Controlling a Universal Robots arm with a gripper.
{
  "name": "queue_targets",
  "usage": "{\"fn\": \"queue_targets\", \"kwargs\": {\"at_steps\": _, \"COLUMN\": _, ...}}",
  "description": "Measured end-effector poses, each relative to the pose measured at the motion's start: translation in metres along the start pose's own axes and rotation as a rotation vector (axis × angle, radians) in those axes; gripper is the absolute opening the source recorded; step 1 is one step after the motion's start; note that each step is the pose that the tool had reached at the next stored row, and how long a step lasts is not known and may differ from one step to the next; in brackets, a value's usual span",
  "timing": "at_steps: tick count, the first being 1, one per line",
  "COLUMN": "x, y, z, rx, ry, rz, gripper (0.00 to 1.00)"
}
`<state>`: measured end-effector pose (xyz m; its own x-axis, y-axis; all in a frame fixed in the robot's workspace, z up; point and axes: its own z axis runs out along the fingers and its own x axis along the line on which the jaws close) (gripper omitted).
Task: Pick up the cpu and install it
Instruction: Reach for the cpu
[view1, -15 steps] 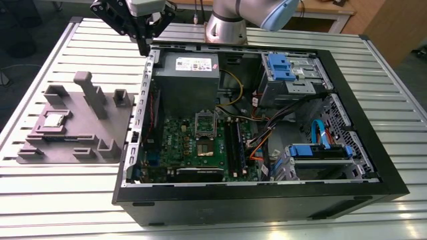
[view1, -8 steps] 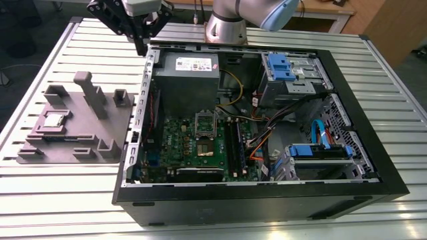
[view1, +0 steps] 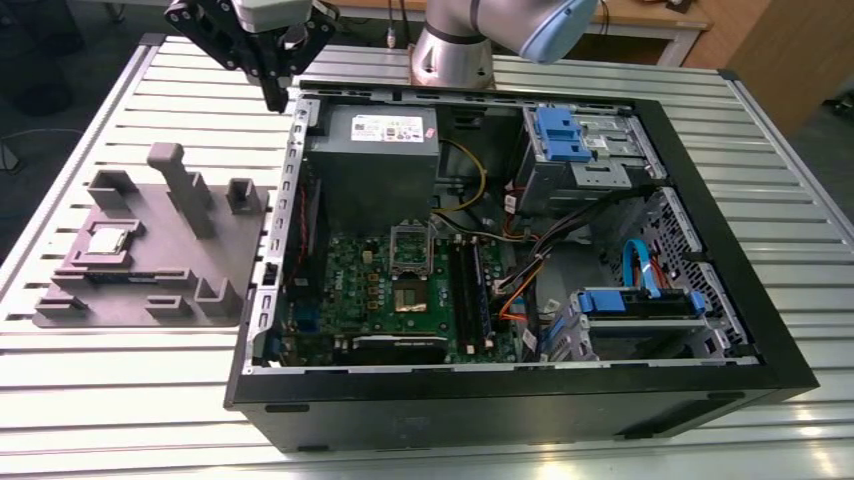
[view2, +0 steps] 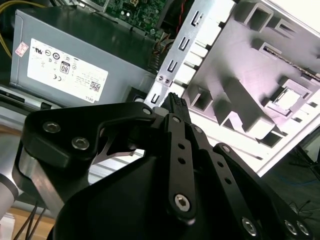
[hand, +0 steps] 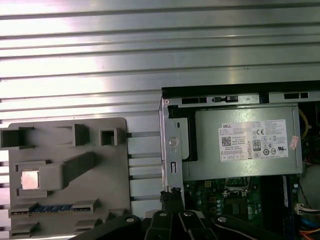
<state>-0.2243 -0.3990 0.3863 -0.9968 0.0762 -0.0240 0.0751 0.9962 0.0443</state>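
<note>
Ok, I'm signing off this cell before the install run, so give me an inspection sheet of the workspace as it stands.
Surface: slatted metal table, carrying a grey fixture tray and an open computer case.
Job's things: cpu lies flat in a recess of the tray, outside the case; green board sits inside the case.
Clutter: grey power supply box, blue drive caddy, black memory sticks, all inside the case.
Gripper: gripper shut, holding nothing, above the case's rear corner, apart from the cpu.
Cables: yellow lead, orange leads and blue lead inside the case.
Surroundings: wooden desk beyond the table.
</note>
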Motion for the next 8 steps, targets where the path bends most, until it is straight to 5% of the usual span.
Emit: {"fn": "queue_targets", "kwargs": {"at_steps": 8, "x": 0.0109, "y": -0.0008, "z": 0.0001, "rx": -0.0001, "ry": -0.0001, "rz": 0.000, "gripper": 0.10}}
